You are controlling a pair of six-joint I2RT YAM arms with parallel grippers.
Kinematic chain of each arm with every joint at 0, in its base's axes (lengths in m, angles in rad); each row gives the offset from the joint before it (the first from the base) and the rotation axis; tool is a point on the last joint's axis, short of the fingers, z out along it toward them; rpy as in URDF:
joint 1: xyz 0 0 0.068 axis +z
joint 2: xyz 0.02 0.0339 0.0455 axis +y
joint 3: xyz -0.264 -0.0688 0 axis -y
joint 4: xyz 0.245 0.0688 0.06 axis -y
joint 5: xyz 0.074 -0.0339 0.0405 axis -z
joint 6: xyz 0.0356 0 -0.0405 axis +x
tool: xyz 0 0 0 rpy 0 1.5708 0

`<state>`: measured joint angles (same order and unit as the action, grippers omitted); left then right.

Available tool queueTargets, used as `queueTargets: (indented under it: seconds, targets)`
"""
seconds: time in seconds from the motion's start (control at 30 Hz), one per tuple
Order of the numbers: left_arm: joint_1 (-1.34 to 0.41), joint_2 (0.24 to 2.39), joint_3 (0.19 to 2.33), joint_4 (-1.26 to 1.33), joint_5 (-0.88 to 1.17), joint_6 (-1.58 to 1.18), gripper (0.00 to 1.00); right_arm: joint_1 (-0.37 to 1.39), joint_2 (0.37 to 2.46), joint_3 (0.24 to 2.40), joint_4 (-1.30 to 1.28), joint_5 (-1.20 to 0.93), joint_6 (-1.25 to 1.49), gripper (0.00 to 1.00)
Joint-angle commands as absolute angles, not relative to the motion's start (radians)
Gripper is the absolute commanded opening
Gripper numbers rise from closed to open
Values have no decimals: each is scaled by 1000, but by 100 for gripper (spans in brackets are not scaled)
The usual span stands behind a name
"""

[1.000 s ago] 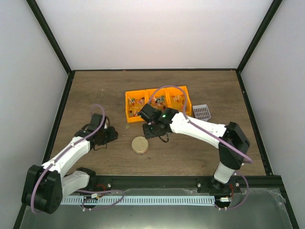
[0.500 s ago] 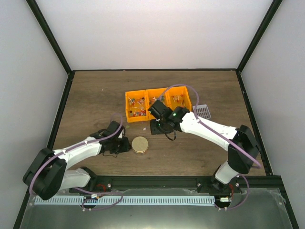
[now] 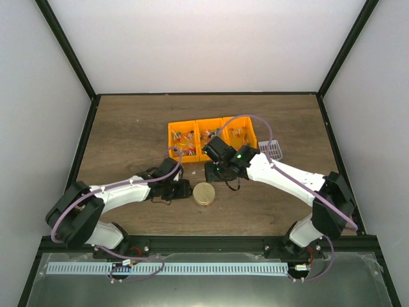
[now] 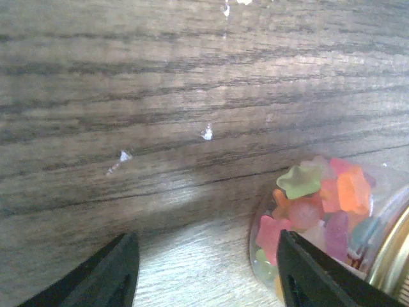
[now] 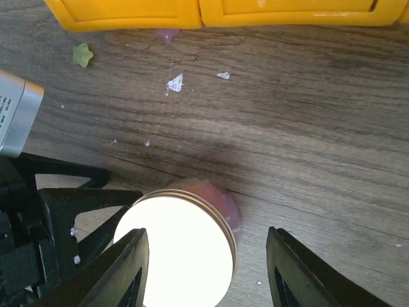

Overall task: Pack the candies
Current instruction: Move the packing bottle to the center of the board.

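A clear jar with a gold lid (image 3: 205,193) stands on the wooden table in front of the bins. It holds soft coloured star-shaped candies (image 4: 319,204). My left gripper (image 3: 183,190) is open, low on the table at the jar's left side. In the left wrist view my gripper (image 4: 208,272) has the jar wall (image 4: 265,246) by its right finger. My right gripper (image 3: 218,171) is open above the jar's far side. In the right wrist view my gripper (image 5: 208,265) straddles the lid (image 5: 176,252), nearer its left finger. More candies (image 3: 186,141) lie in the bins.
Three orange bins (image 3: 171,142) stand in a row behind the jar, their front walls (image 5: 128,13) at the top of the right wrist view. A grey basket (image 3: 271,149) lies right of them. A loose green candy (image 5: 82,54) and crumbs lie on the wood.
My left gripper has swept right along the table to the jar. The jar now stands further right. My right gripper has shifted slightly right and stays over it.
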<state>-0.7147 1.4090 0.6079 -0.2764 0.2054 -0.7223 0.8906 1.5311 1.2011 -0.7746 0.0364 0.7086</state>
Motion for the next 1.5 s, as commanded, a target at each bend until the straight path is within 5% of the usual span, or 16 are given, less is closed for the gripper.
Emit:
queueTargets:
  seconds: [0.0,0.17,0.43,0.7,0.9,1.27,1.47]
  targets:
    - [-697,1438,625,-354,153,-785,66,875,1465,1186,-780,83,736,53]
    - [-644,1409,578,-389,227,-936,75,860,1417,1157,-770,90,753,57]
    - [-585,1310,525,-375,355,-1188,75,856,1392,1121,-758,90,763,61]
    - [-549,1165,337,-144,598,-1686,66,856,1365,1091,-742,86,775,63]
    - [-549,1070,260,-59,595,-1965,53,854,1362,1092,-729,89,772,64]
    - [-541,1322,285,262,648,-2125,93,852,1361,1080,-724,74,778,65]
    - [-534,1441,309,437,692,-2265,97,831,1368,1076,-758,56,774,66]
